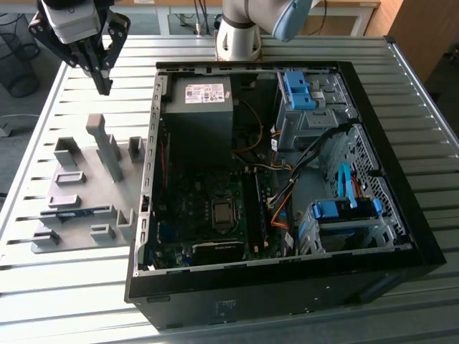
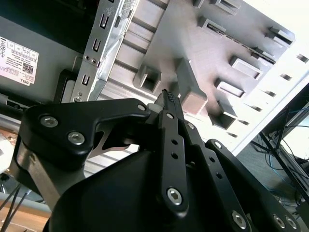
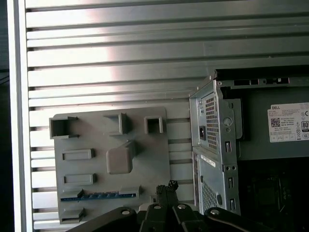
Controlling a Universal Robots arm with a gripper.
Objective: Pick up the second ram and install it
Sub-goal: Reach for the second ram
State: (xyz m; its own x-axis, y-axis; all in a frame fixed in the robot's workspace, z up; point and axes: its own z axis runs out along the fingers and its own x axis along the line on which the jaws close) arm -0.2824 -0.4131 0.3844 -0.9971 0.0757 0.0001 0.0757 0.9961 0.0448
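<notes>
1. Blue-green and narrow, the second ram [image 1: 75,211] stands on its long edge in a slot of the grey holder plate [image 1: 90,193] in the exterior view. It is held between two low blocks on the part of the plate toward the exterior view's left. The plate lies on the slatted metal table [image 1: 72,294], just beside the open black computer case [image 1: 251,308]. The gripper [image 1: 105,84] hangs above the table beyond the far edge of the plate. Its fingers are pressed together with nothing between them, and it is well apart from the stick.

2. In the first wrist view the second ram [image 3: 99,195] appears from above as a thin blue strip. Small dark marks run along its length, and each end is seated in a grey block of the holder plate [image 3: 154,159]. The gripper [image 3: 166,187] shows its dark fingertips closed against each other. In this picture they lie near one end of the strip and are not touching it. The perforated metal corner of the computer case [image 3: 217,145] stands beside the plate on the table [image 3: 120,58].

3. In the second wrist view the gripper [image 2: 166,96] is seen along its black linkages, with the fingertips meeting and holding nothing. Beyond them lie the holder plate [image 2: 217,63], with its upright blocks, and the metal frame of the computer case [image 2: 104,43].
</notes>
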